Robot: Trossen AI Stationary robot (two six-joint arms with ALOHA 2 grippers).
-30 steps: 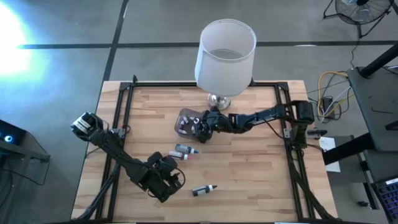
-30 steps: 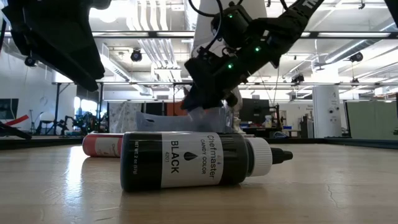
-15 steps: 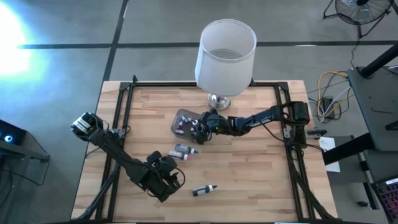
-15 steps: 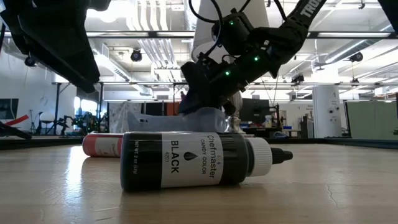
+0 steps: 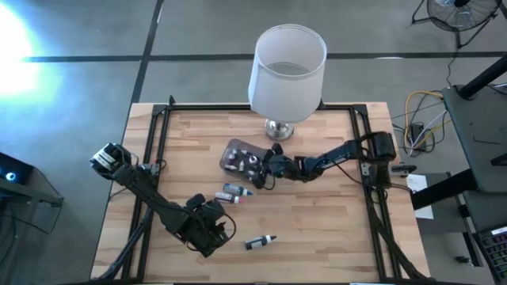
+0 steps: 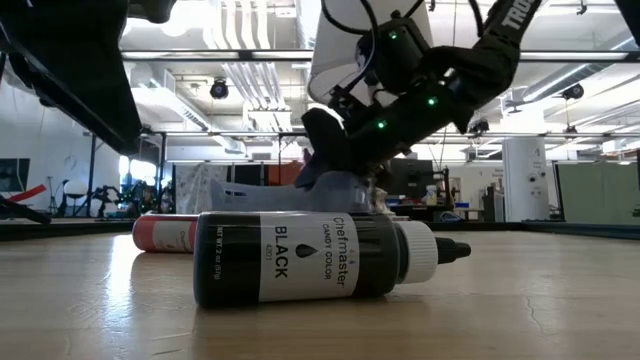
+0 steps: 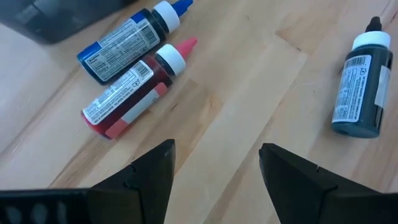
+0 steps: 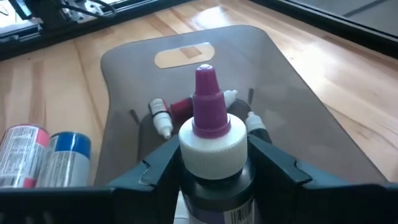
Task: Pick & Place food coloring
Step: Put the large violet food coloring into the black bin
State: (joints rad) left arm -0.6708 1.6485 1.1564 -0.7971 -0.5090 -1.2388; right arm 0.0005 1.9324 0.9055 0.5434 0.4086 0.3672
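Currently, right tool (image 8: pixel 211 163) clamps purple-capped bottle (image 8: pixel 212 146) over tub (image 8: pixel 298 109); I risk dropping it outside. Left tool (image 7: pixel 214 171) gapes, idle.

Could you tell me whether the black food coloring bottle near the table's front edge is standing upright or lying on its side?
Lying on its side. The black bottle rests lengthwise on the table, cap pointing sideways; the high view agrees.

A white-shaded lamp (image 5: pixel 287 73) on a chrome base (image 5: pixel 278 128) stands at the far edge of a light wooden table (image 5: pixel 317 229), just behind the right pincer. A smoky translucent tub (image 8: pixel 292 118) with a handle slot sits directly ahead of that pincer. A floor fan (image 5: pixel 459 14) and coiled cables (image 5: pixel 420 111) lie beyond the table, well away from both pincers.
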